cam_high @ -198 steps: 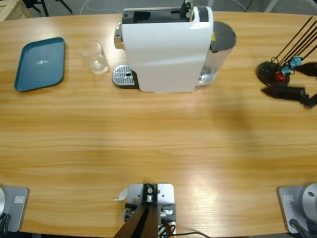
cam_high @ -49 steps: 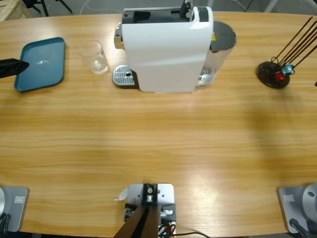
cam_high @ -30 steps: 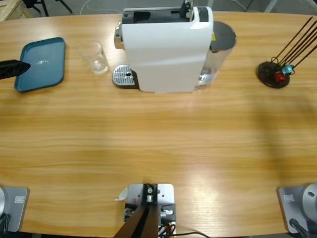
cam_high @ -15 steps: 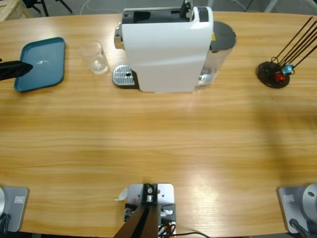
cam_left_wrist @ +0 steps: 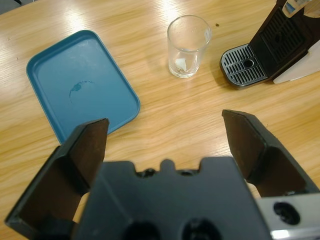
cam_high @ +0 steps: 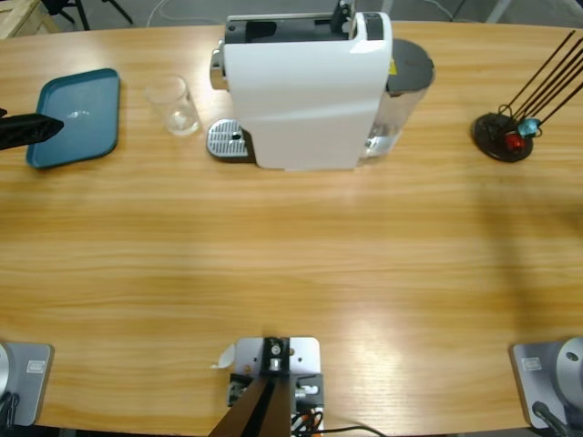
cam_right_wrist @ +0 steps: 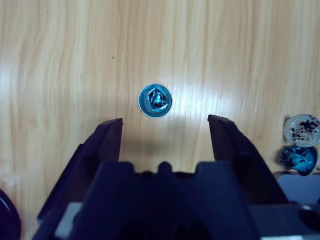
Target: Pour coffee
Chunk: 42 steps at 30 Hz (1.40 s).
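Left gripper [cam_left_wrist: 165,130] jaws apart, empty, above the table. One small clear glass tumbler [cam_left_wrist: 188,46] at twelve o'clock, one blue rectangular plastic tray [cam_left_wrist: 80,85] at ten. Right gripper [cam_right_wrist: 162,127] spread over one blue foil capsule [cam_right_wrist: 155,100]; two more capsules [cam_right_wrist: 300,145] at three.

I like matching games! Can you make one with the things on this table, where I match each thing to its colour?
Things:
1. tray
2. coffee machine body
3. glass tumbler
4. drip grate

Colours:
a. white
b. see-through
c. silver metal
d. teal blue

Right pairs: 1-d, 2-a, 3-b, 4-c
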{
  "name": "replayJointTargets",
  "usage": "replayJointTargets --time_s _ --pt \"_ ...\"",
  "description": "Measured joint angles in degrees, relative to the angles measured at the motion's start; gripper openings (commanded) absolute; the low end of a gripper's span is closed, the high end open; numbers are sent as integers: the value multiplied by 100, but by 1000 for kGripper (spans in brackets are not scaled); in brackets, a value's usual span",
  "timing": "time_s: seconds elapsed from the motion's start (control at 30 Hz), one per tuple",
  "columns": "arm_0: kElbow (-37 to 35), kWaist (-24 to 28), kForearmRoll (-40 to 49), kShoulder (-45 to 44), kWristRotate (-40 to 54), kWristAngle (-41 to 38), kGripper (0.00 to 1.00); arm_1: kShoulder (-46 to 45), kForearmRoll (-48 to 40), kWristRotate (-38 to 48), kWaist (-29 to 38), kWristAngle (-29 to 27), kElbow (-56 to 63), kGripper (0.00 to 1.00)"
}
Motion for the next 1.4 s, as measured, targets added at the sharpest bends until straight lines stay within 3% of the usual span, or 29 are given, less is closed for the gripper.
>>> replayJointTargets --time_s 0.67,0.8,0.9,0.97,1.03,1.1,1.2,1.4 --pt "0 0 0 23 0 0 964 443 -279 -22 -161 0 0 681" --pt "0 0 0 39 0 0 948 500 -313 -22 -253 0 0 557" --pt "0 0 0 44 0 0 945 531 -352 -22 -333 0 0 365" --pt "0 0 0 46 0 0 945 556 -377 -23 -344 0 0 333" --pt "0 0 0 61 0 0 945 594 -399 -33 -349 0 0 210" --pt "0 0 0 70 0 0 945 638 -416 -51 -351 0 0 201" --pt "0 0 0 72 0 0 945 683 -443 -69 -352 0 0 94" --pt "0 0 0 72 0 0 945 704 -476 -100 -353 0 0 92"
